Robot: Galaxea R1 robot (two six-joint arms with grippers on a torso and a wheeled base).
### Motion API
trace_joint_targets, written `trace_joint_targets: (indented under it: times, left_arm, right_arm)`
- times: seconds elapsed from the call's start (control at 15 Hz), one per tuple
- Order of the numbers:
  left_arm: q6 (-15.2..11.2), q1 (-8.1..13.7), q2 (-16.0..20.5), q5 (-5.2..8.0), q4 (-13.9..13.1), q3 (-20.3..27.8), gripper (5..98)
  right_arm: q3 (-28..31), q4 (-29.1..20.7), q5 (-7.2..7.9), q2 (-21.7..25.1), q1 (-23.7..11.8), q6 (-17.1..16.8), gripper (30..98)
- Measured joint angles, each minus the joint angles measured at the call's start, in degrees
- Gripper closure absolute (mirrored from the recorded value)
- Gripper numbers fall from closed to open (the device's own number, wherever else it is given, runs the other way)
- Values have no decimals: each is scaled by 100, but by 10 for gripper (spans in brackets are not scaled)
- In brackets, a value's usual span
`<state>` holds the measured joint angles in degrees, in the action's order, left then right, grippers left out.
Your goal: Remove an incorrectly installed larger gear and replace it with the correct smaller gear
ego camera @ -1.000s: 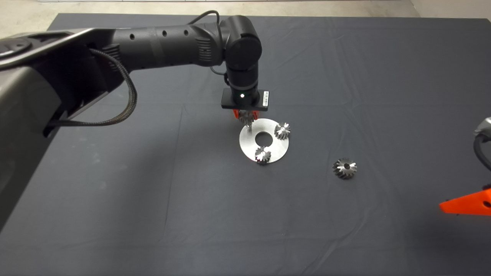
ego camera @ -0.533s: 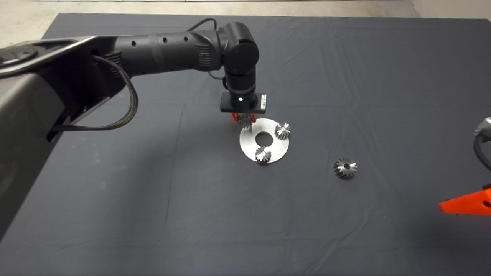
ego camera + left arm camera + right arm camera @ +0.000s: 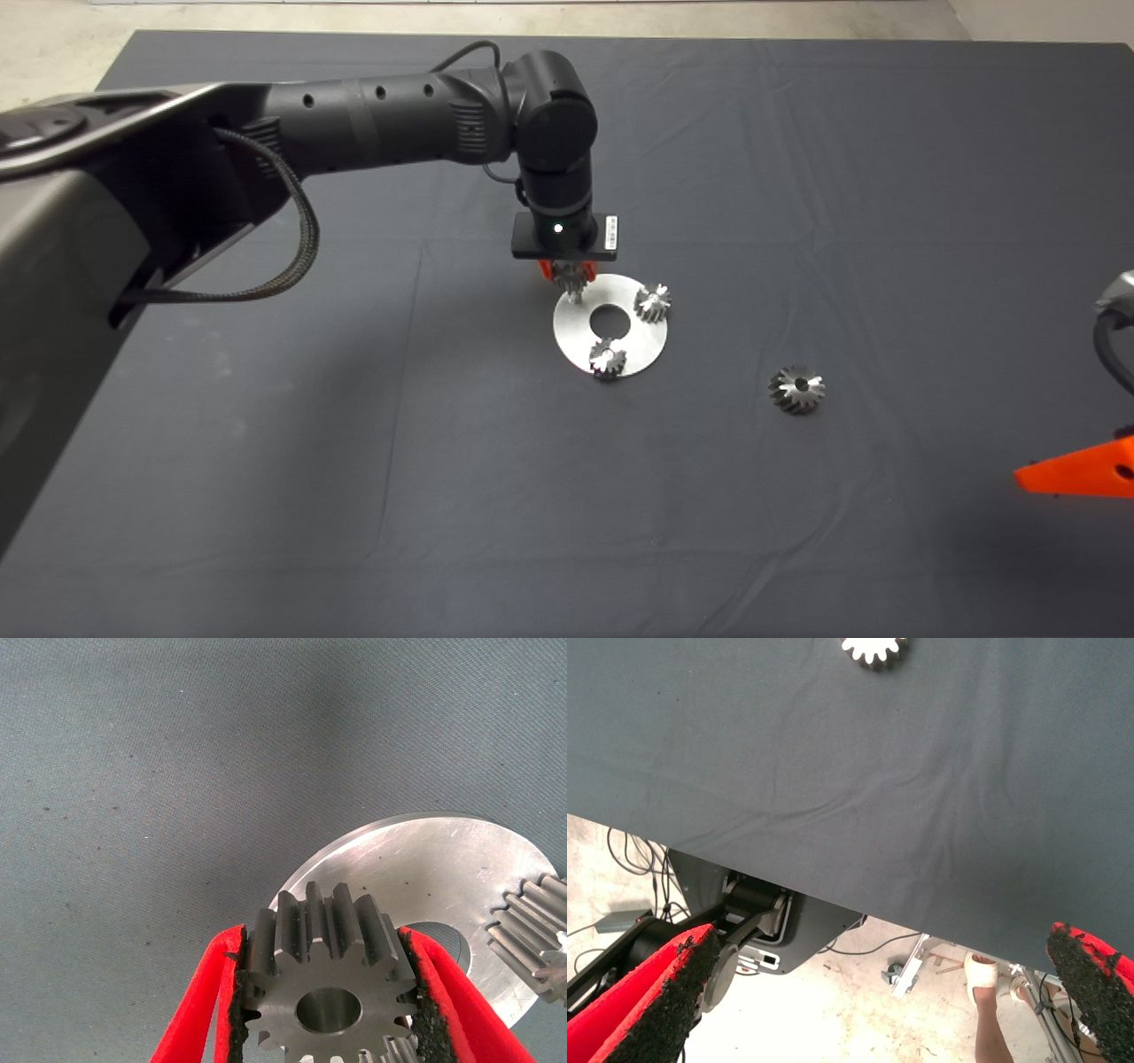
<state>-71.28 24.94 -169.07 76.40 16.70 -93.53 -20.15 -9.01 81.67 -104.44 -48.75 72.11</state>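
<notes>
My left gripper (image 3: 567, 276) is shut on the smaller gear (image 3: 328, 983), a silver straight-toothed gear with a centre hole, gripped between both red fingers (image 3: 199, 1010). It holds the gear just above the far-left rim of the round silver plate (image 3: 580, 341), which also shows in the left wrist view (image 3: 416, 877). The larger gear (image 3: 796, 388), dark with flared teeth, lies on the mat to the right of the plate, and its edge shows in the right wrist view (image 3: 873, 649). My right gripper (image 3: 1076, 470) is open and empty at the mat's right edge.
Two small gears stand on the plate, one at the right rear (image 3: 652, 302) and one at the front (image 3: 608, 358). The plate has a round centre hole (image 3: 610, 322). A person's foot (image 3: 982, 974) and cables show on the floor past the mat's edge.
My left gripper, still holding the smaller gear, has stayed over the plate's rim. The other gears, the plate and the right arm have not moved.
</notes>
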Motion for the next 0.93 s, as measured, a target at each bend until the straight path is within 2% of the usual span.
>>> trace_joint_targets:
  times: [0.93]
  left_arm:
    - [-3, 0, 1, 39, 0, 0, 682]
  right_arm:
    - [0, 0, -3, -83, 0, 0, 308]
